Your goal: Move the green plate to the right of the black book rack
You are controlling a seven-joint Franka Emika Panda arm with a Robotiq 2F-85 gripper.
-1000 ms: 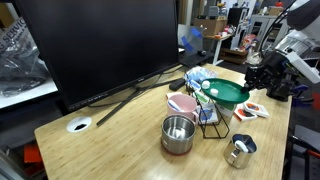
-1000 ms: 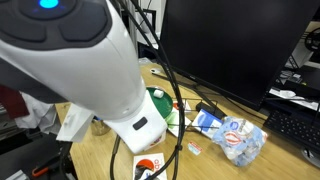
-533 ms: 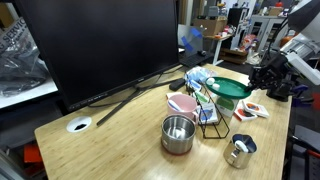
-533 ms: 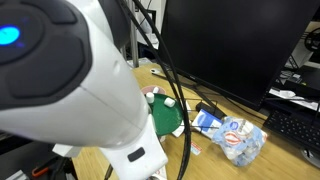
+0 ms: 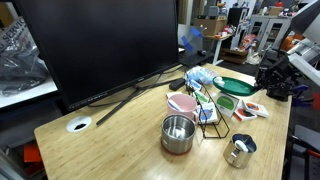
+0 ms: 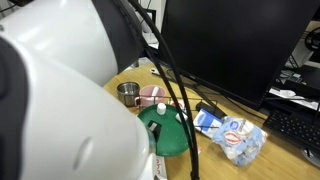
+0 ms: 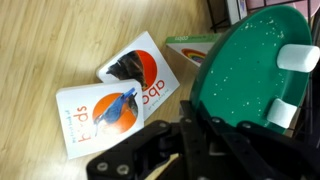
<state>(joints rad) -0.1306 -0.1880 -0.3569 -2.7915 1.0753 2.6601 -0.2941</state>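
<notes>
The green plate (image 5: 234, 86) is dark green and round. It hangs tilted above the table, just to the right of the black book rack (image 5: 210, 116). My gripper (image 5: 256, 82) is shut on the plate's rim at its right side. In the wrist view the plate (image 7: 245, 65) fills the upper right, and the black jaws (image 7: 196, 120) clamp its lower rim. In an exterior view the plate (image 6: 166, 136) shows behind the arm's cables; the rack is partly hidden there.
A steel pot (image 5: 178, 133), a small metal cup (image 5: 240, 151) and a pink mug (image 5: 182, 102) stand near the rack. Picture cards (image 7: 125, 90) lie under the plate. A blue bag (image 6: 232, 136), a large monitor (image 5: 100, 45) and the table's right edge (image 5: 289, 120) are close by.
The plate has moved right, away from the rack, still in my gripper. The arm looms larger in the other exterior view, and the plate still shows there.
</notes>
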